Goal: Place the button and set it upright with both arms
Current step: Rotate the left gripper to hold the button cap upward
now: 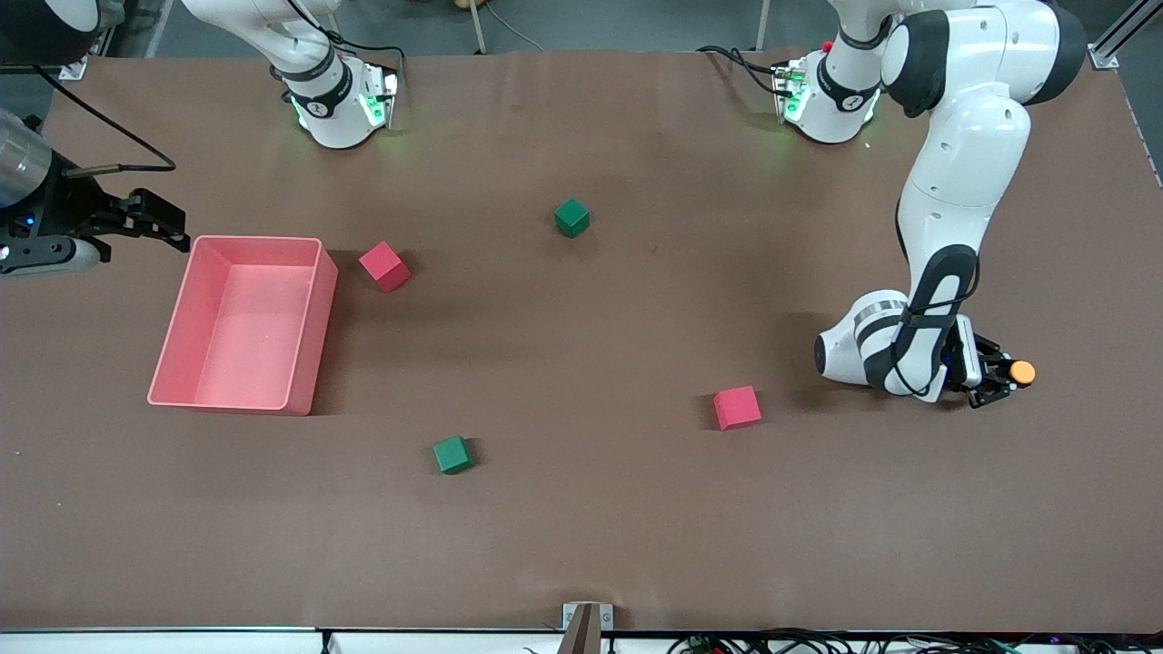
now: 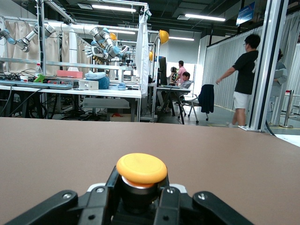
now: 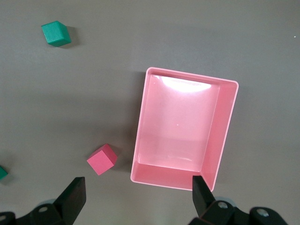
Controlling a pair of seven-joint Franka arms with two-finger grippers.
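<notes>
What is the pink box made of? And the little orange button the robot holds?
The pink box looks like thin moulded plastic: smooth walls with a glossy glare inside. The button, gripped by the left gripper, seems plastic too: a matte orange cap on a shiny black body. Neither is certain from looks alone.

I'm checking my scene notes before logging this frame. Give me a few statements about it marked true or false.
1. The left gripper is shut on the button. True.
2. The pink bin holds a red cube. False: it holds nothing; the nearest red cube sits beside it on the table.
3. The right gripper is open. True.
4. Two green cubes are on the table. True: one and another.
5. The right gripper grips a green cube. False: it holds nothing.
</notes>
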